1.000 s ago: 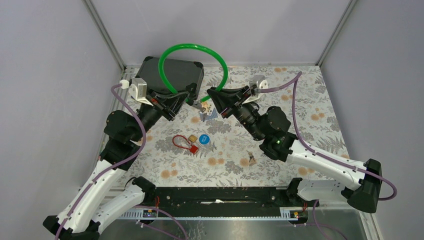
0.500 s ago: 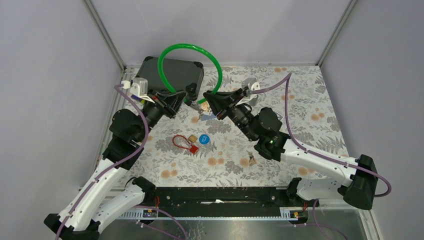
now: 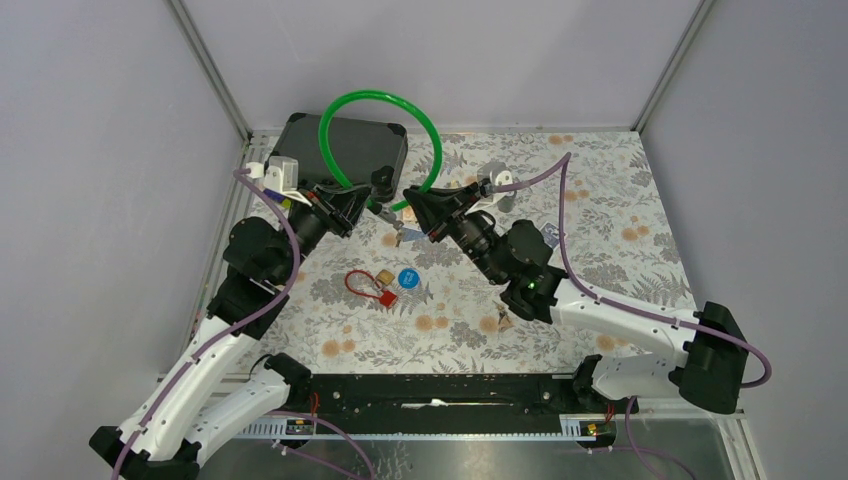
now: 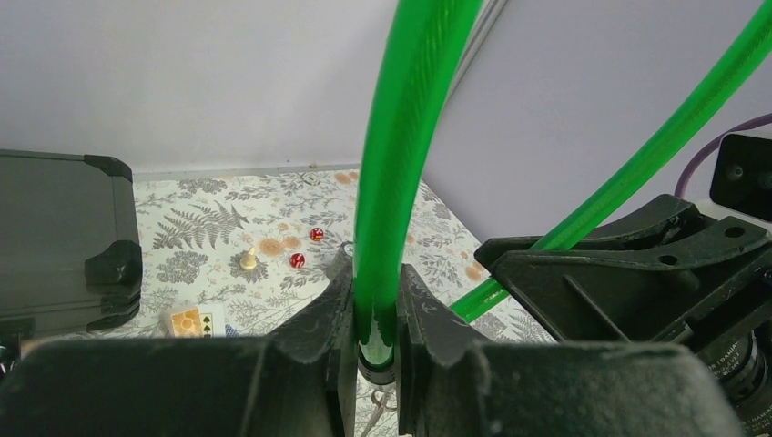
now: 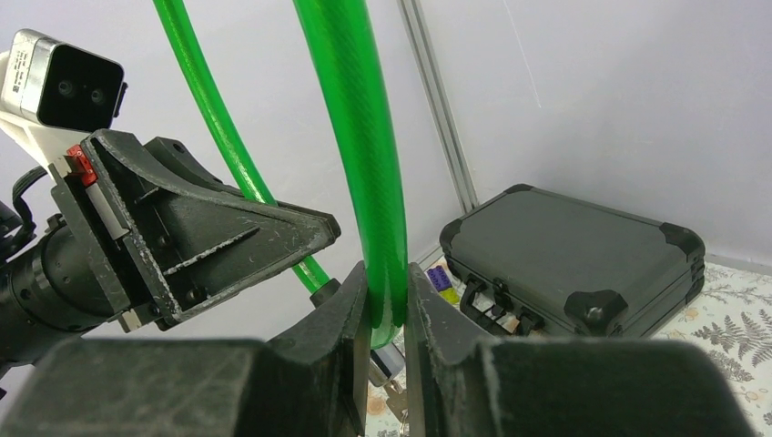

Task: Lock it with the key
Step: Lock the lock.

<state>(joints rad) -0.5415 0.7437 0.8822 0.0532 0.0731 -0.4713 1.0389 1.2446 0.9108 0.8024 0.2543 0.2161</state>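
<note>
— Looking from above, where's the green cable lock?
— Arched between both arms: left gripper and right gripper each clamp one end.
— Left wrist?
— Cable pinched between its fingers.
— Right wrist?
— Likewise clenched; keys dangle just below.

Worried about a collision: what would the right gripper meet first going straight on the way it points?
Probably the left gripper, whose tips sit close ahead of the right gripper, slightly off to one side; past it, the wall. Depth is unclear.
</note>
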